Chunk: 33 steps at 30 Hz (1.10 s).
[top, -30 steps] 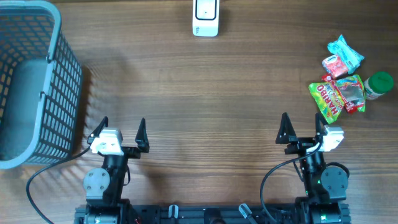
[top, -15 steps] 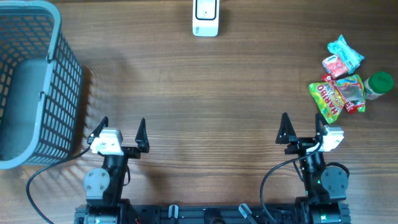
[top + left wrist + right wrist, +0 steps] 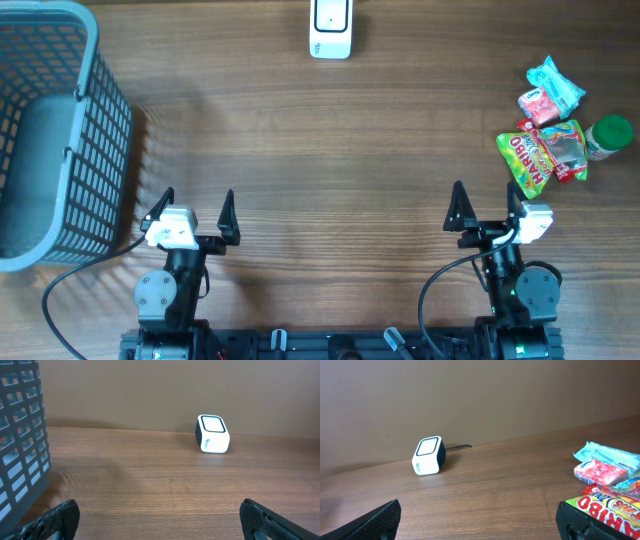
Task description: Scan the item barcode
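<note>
The goods I have to scan lie in a cluster at the far right of the table [image 3: 330, 150], ahead and to the right of my right gripper [image 3: 486, 206]. Nearest me is the Haribo bag [image 3: 540, 152]: I judge it light, soft and crinkly, its film slippery, so I would pinch it at a flat edge or sealed seam rather than across the puffy middle, where it would bulge and slide. Against it lies a red-edged bag with a clear window, and to the right of that stands a green-capped bottle [image 3: 607, 136], stiff and round, best taken across the body below the cap; it may roll if tipped. Beyond lie a small red-and-white packet [image 3: 541, 104] and a pale blue wrapped packet [image 3: 555, 80], both light and soft, the blue one crumpled, so its barcode may be hard to present flat. I cannot see where any barcode is.

Counted: five items, one of each kind. One white barcode scanner [image 3: 330, 28] sits at the far edge near the middle, well apart from the goods, its window up in the overhead view. One grey-blue mesh basket [image 3: 110, 110] stands at the far left, beside my left gripper [image 3: 198, 208].

Both my grippers are raised at the near edge with their jaws spread wide, holding nothing.
</note>
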Motion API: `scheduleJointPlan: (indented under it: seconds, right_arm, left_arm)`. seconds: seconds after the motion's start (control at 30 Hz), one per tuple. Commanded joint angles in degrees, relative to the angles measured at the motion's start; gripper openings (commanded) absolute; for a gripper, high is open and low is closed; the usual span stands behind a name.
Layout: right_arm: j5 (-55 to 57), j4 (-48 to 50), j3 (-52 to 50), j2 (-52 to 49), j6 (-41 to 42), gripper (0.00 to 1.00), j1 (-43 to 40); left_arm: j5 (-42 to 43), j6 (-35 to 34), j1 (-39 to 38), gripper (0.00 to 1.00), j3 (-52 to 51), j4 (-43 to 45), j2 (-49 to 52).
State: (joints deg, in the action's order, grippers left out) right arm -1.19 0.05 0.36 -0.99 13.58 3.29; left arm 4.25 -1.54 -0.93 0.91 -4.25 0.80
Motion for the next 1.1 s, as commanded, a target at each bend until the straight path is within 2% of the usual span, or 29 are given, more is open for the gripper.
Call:
scheduleJointPlan:
  seconds: [0.0, 1.07]
  right_arm:
    - [0.8, 0.3, -0.1, 0.7, 0.1, 1.0, 0.3]
    - [0.8, 0.3, -0.1, 0.7, 0.1, 1.0, 0.3]
  left_arm:
    - [0.8, 1.1, 0.5, 1.0, -0.6, 0.2, -0.6]
    - [0.8, 1.1, 0.5, 1.0, -0.6, 0.2, -0.6]
